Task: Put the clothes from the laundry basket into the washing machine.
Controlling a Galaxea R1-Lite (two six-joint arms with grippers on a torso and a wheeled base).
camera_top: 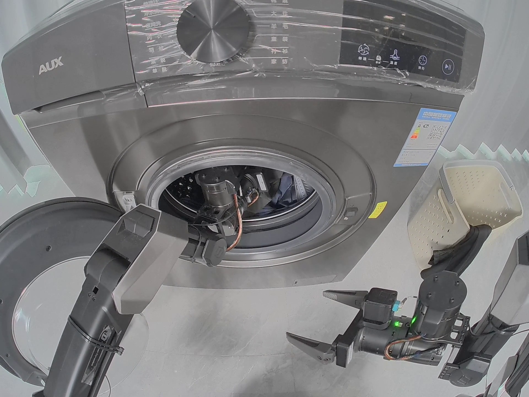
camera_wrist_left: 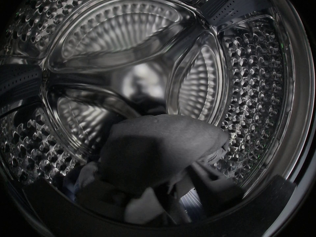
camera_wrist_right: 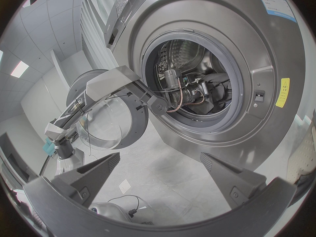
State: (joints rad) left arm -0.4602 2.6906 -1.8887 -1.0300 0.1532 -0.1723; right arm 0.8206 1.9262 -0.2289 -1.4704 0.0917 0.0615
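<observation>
Head: right pincer (camera_top: 307, 315) wide open, empty, above grey floor (camera_top: 231, 332). Washing machine (camera_top: 248, 117) ahead of it. Tilted laundry basket (camera_top: 479, 194) off to its side, dark garment (camera_top: 460, 249) over rim. Left arm (camera_top: 220, 194) in drum; its pincer's grip: cannot tell.
Left wrist: dark clothes (camera_wrist_left: 158, 148) heaped on drum (camera_wrist_left: 256, 83) bottom.
Right wrist: white tiled ceiling (camera_wrist_right: 42, 33) beyond open door (camera_wrist_right: 108, 122).

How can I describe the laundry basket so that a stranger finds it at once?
Find the big grey washing machine. Just right of it stands the laundry basket, a dark cloth hanging from it. It is the only cream thing, full of small holes.
</observation>
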